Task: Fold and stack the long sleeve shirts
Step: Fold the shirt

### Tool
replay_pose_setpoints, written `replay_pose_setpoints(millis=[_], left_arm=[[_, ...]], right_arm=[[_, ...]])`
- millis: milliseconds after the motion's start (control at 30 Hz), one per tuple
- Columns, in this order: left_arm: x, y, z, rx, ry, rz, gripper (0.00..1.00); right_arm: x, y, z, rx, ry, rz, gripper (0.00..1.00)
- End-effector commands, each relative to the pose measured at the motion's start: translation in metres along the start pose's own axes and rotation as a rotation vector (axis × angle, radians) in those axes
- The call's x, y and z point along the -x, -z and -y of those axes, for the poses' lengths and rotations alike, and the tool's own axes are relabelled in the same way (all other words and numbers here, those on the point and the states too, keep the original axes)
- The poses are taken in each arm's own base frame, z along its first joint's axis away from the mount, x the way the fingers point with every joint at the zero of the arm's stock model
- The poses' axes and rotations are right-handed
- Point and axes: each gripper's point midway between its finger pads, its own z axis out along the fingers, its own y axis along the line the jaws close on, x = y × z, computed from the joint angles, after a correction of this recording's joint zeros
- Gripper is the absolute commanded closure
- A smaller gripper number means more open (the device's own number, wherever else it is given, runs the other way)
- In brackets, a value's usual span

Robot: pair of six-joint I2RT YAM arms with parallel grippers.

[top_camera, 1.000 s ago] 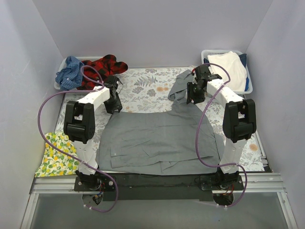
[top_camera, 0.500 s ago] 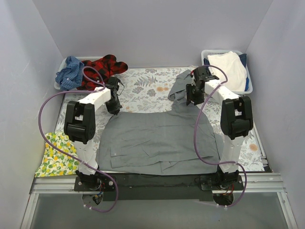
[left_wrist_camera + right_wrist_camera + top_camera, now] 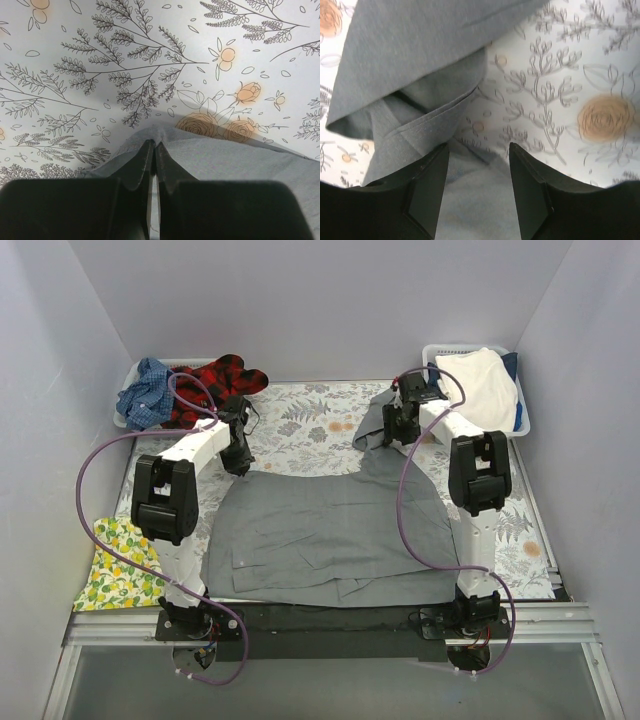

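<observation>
**Preparing the fold.** The large mid-grey cloth shirt [image 3: 320, 530] lies spread over the near half of the bench [image 3: 300, 420], which carries a fern-print cover. The shirt's far right part runs up in a rumpled heap toward the back edge.

The left claw [image 3: 153, 146] has its fingers together, apparently clamped on the shirt's far left corner, where the cloth tents to a small peak at the tips. The right claw [image 3: 479, 150] has its fingers apart, astride a grey layer just below a doubled fold.

To do the step well, the right claw should close on one edge through its full thickness, not on the loose flap beside it. Both claws should then lift level and together, keeping the cloth taut between them.

The fabric is plain, matte and limp, with soft creases near the front hem. A red-black plaid shirt [image 3: 215, 380] and a blue checked shirt [image 3: 145, 392] sit bunched at the far left.
</observation>
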Motion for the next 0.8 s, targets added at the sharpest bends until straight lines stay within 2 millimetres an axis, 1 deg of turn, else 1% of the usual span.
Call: replay_pose_setpoints(millis=[0,133,200,233,333,367,400,433,467,533,567,633,667,733,767], left_arm=[[0.023,0.034,0.003,-0.034,0.005,0.094,1.0],[0.026,0.036,0.004,-0.035,0.005,0.1,1.0],[0.029,0.037,0.005,-0.038,0.003,0.105,1.0],[0.031,0.038,0.006,-0.041,0.005,0.11,1.0],[0.033,0.04,0.006,-0.041,0.004,0.112,1.0],[0.033,0.041,0.006,-0.039,0.003,0.115,1.0],[0.034,0.041,0.006,-0.039,0.002,0.118,1.0],[0.035,0.042,0.005,-0.036,0.001,0.123,1.0],[0.036,0.042,0.005,-0.034,0.002,0.126,1.0],[0.037,0.042,0.005,-0.031,0.006,0.132,1.0],[0.039,0.043,0.004,-0.028,0.009,0.138,1.0],[0.04,0.044,0.003,-0.024,0.018,0.145,1.0],[0.041,0.045,0.002,-0.019,0.019,0.15,1.0],[0.043,0.046,0.002,-0.015,0.021,0.159,1.0],[0.044,0.047,0.001,-0.014,0.022,0.163,1.0]], right_arm=[[0.025,-0.011,-0.009,0.054,0.027,0.058,0.4],[0.012,-0.02,-0.018,0.111,0.026,0.017,0.43],[0.005,-0.022,-0.021,0.13,0.03,0.001,0.46],[0.002,-0.023,-0.022,0.136,0.03,-0.008,0.49],[-0.003,-0.019,-0.025,0.154,0.025,-0.018,0.75],[-0.003,-0.016,-0.025,0.153,0.023,-0.014,0.95],[-0.003,-0.014,-0.024,0.148,0.02,-0.012,0.99],[-0.005,-0.013,-0.022,0.141,0.016,-0.016,0.99],[-0.002,-0.006,-0.023,0.136,0.016,-0.003,0.99],[0.003,-0.001,-0.016,0.097,0.009,0.016,0.99],[0.01,0.008,-0.016,0.092,0.008,0.04,0.99],[0.02,0.018,-0.013,0.069,0.004,0.072,0.99],[0.032,0.029,-0.015,0.073,0.002,0.11,0.99],[0.044,0.042,-0.016,0.079,0.0,0.147,0.99],[0.055,0.056,-0.02,0.089,0.003,0.182,0.99]])
